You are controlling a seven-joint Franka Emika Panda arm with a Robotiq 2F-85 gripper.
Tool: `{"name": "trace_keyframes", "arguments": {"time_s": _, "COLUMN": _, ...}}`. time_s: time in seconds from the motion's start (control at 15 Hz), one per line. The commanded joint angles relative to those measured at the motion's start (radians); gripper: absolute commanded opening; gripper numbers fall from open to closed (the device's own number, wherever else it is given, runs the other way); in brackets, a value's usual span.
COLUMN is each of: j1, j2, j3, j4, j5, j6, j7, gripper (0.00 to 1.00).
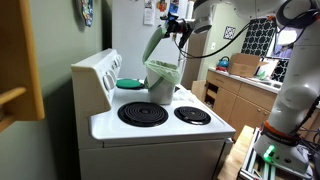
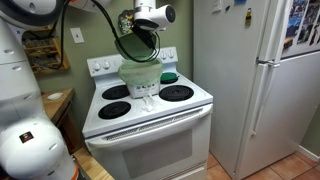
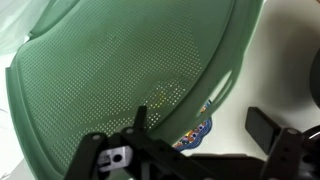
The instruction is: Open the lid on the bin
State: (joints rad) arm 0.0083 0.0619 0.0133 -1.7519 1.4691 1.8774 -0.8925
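Refrigerator (image 2: 265,90) in white stands tall beside the counter (image 1: 160,128), a white stove top with black coil burners. Franka arm (image 1: 296,85) rises at the stove's side and reaches across above the burners, wrist held high over the cooktop. Behind the front burners sits the bin (image 1: 164,84), pale with a light-green rim, visible in both exterior views. Its lid (image 1: 154,47) is swung up and tilts steeply above the rim; in the wrist view it fills the frame as a green dotted sheet. At the lid's upper edge hangs the hand (image 1: 173,24), fingers (image 3: 268,128) spread apart, clamping nothing. Just beside the bin lies a round teal dish (image 1: 130,84).
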Motion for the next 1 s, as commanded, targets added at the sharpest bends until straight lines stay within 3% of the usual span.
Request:
{"name": "trace_keyframes", "arguments": {"time_s": 0.0, "j1": 0.013, "j2": 0.008, "j3": 0.013, "j4": 0.025, "j5": 0.054, "j6": 0.054, "j7": -0.072, "gripper": 1.0}}
{"name": "trace_keyframes", "arguments": {"time_s": 0.53, "j1": 0.017, "j2": -0.021, "j3": 0.02, "j4": 0.033, "j5": 0.095, "j6": 0.073, "j7": -0.18, "gripper": 1.0}}
{"name": "trace_keyframes", "arguments": {"time_s": 0.93, "j1": 0.027, "j2": -0.039, "j3": 0.023, "j4": 0.012, "j5": 0.037, "j6": 0.166, "j7": -0.138, "gripper": 1.0}}
